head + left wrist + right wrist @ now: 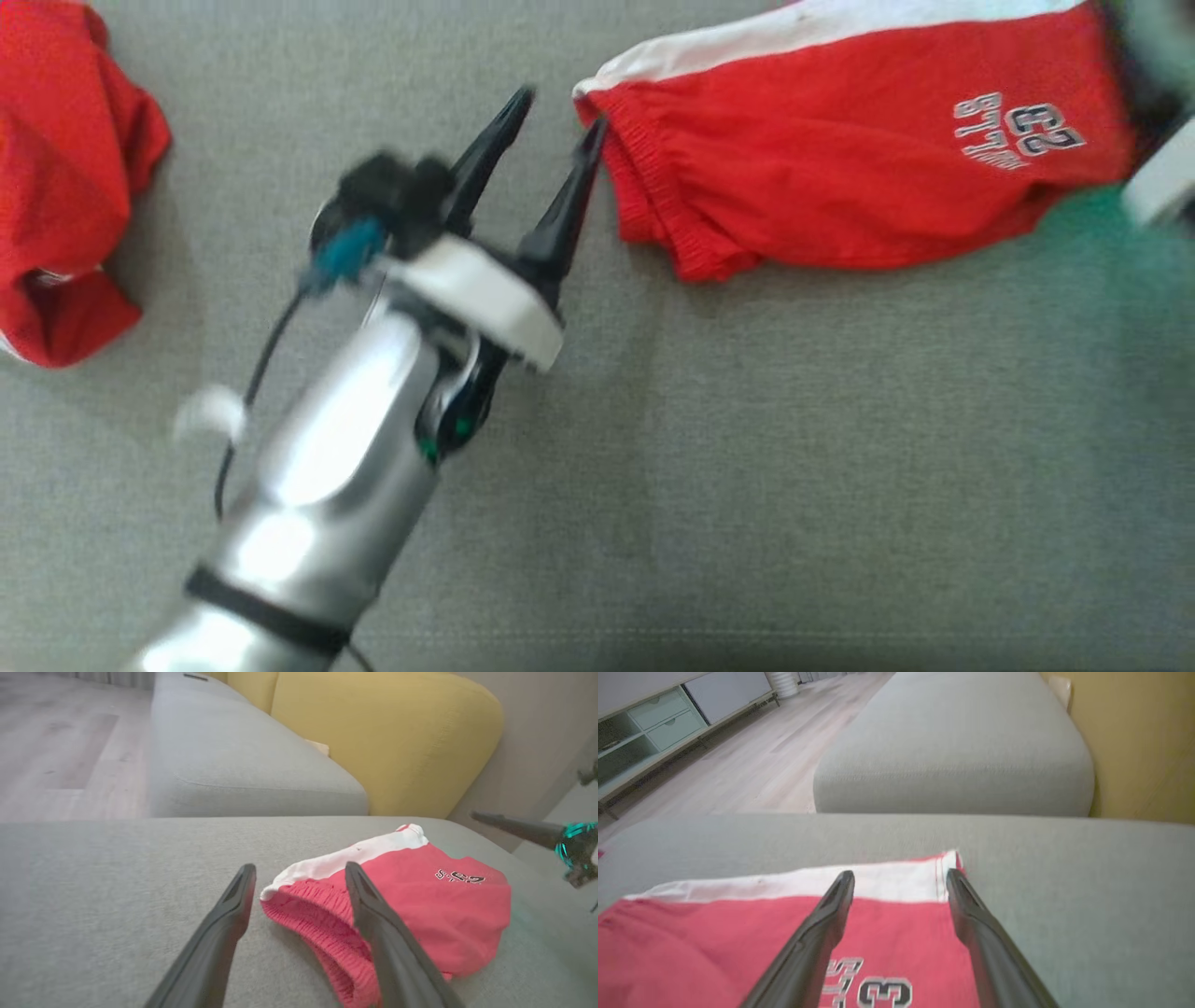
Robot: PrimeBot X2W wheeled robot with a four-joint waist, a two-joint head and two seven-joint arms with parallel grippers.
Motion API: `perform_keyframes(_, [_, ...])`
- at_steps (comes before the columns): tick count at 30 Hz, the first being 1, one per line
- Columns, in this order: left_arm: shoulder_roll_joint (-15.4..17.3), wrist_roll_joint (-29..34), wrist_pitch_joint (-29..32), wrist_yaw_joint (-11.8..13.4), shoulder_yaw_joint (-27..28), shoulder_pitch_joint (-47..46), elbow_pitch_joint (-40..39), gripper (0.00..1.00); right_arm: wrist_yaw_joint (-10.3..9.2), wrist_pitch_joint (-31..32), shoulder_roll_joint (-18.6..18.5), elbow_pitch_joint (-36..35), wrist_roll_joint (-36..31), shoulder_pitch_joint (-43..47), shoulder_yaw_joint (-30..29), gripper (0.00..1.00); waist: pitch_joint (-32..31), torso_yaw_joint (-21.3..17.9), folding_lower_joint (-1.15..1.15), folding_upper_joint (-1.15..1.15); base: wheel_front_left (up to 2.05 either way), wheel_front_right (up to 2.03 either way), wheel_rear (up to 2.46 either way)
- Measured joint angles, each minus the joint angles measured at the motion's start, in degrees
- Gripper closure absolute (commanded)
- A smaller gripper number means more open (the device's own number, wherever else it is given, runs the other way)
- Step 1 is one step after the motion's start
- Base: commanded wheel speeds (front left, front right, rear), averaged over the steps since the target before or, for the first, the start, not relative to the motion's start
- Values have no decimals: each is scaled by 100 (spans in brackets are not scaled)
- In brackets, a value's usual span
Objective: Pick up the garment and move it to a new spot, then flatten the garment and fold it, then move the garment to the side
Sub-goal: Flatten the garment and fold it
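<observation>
Two red garments sat on the grey cushion (pixel 747 467), which had that coarse woven sofa texture. Far left was a crumpled red cloth (pixel 65 187), all bunched up in soft lumps. Next along, the left claw (pixel 558 114) on its shiny silver arm (pixel 317 485) had its two long, tapered black fingers spread apart with nothing between them. One tip was just beside the ribbed elastic waistband (pixel 308 905) of the red shorts (pixel 840 168). Those shorts lay mostly flat toward the right of the cushion. They were thin, smooth fabric with a white stripe (pixel 887 882) along the far edge and an outlined "23" (pixel 1046 131) near the leg end. Over that leg end, the right claw (pixel 899 877) was spread wide too and empty, tips above the white hem corner. Behind it all was a plump, rounded yellow backrest (pixel 387 732).
</observation>
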Motion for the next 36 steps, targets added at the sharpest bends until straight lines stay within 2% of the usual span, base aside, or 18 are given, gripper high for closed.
perform_keyframes(4, [26, 547, -5, 430, 492, 880, -638, 0, 0, 1, 209, 144, 119, 656, 88, 0, -288, -53, 0, 0, 0, 0, 0])
perform_keyframes(6, [15, 761, -5, 563, 726, 1311, -1000, 0, 0, -2, 264, 376, 112, 783, 12, 0, -409, -50, 0, 0, 0, 0, 0])
perform_keyframes(12, [-146, 1429, -9, 638, 1339, 2497, -2154, 0, -1, -7, 499, 1502, -291, 777, -513, 0, -597, 275, 0, 0, 0, 0, 0])
perform_keyframes(15, [-193, 1580, -10, 634, 1451, 2928, -2277, 0, 0, -5, 591, 2025, -476, 652, -722, 0, -615, 469, 0, 0, 0, 0, 0])
perform_keyframes(21, [-291, 1766, -10, 595, 1495, 3274, -2414, 0, -1, -2, 512, 3229, -925, 233, -1106, 0, -566, 919, 0, 0, 0, 0, 0])
perform_keyframes(26, [-308, 1901, -10, 601, 1494, 3296, -2499, 0, -1, -56, 624, 3620, -962, 83, -1254, 0, -499, 1221, 0, 0, 0, 0, 0])
perform_keyframes(30, [-314, 1906, -10, 613, 1495, 3437, -2559, 0, -1, 65, 709, 3740, -961, -36, -1241, 1, -502, 1299, 0, 0, 0, 0, 0])
perform_keyframes(32, [-315, 1906, -10, 615, 1492, 3492, -2566, 0, -1, 196, 709, 3762, -943, -36, -1220, 55, -516, 1307, 0, 0, 0, 0, 0])
perform_keyframes(34, [-315, 1907, -10, 638, 1494, 3505, -2566, 0, -1, 359, 725, 3762, -883, -53, -1211, 100, -533, 1298, 0, 0, 0, 0, 0])
perform_keyframes(36, [-318, 1907, -10, 664, 1496, 3504, -2566, 0, 0, 503, 765, 3737, -827, -77, -1179, 100, -547, 1264, 0, 0, 0, 0, 0])
